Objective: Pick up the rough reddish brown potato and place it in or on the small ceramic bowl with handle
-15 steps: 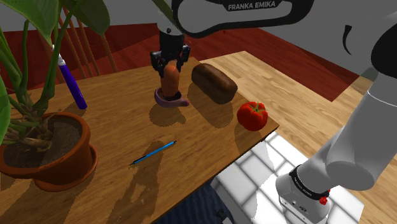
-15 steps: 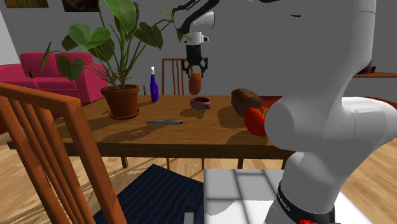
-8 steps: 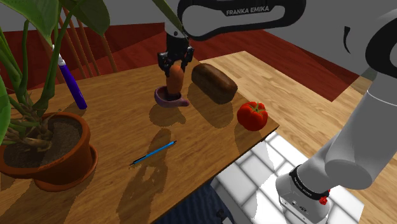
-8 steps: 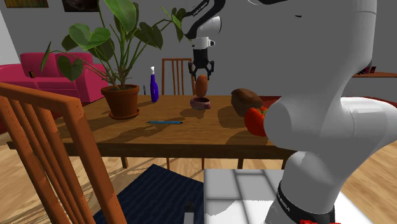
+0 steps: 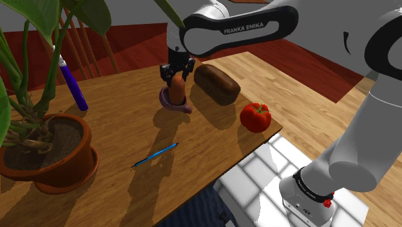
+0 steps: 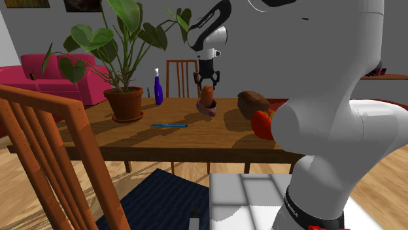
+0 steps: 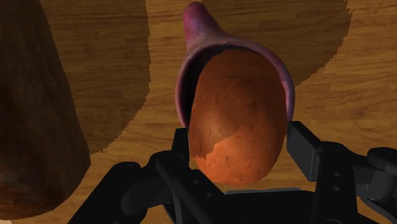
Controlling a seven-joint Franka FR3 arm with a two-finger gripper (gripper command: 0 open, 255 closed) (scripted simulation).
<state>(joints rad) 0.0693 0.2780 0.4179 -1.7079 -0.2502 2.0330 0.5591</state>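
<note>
The gripper [image 5: 177,76] is right down over the small mauve bowl [image 5: 166,99], and its two black fingers are pinching the reddish brown potato [image 5: 177,89] by its upper part. The potato stands on end and its lower end looks to be inside the bowl's rim. From the side, the potato [image 6: 208,96] pokes up out of the bowl [image 6: 208,109] with the gripper [image 6: 208,82] directly above, so it is in or very nearly in.

The wrist view gives the close look. The potato [image 7: 238,118] sits between the fingers [image 7: 305,149] and each finger lies against one flank. Behind it curves the bowl's rim [image 7: 287,86], with the handle pointing away from the hand. Whether the potato's end rests on the bowl's floor, I can't tell.

On the table [image 5: 122,122] the bowl stands towards the far edge, just beside the dark loaf [image 5: 217,82]. The tomato [image 5: 256,117] sits near the corner closest to the stand, and the blue pencil [image 5: 156,155] lies well apart, towards the near edge.

So the pick-up and the carry are done and the placing is all but finished. What's left, by my reading, is to let go and lift clear without tipping that upright potato out.
</note>
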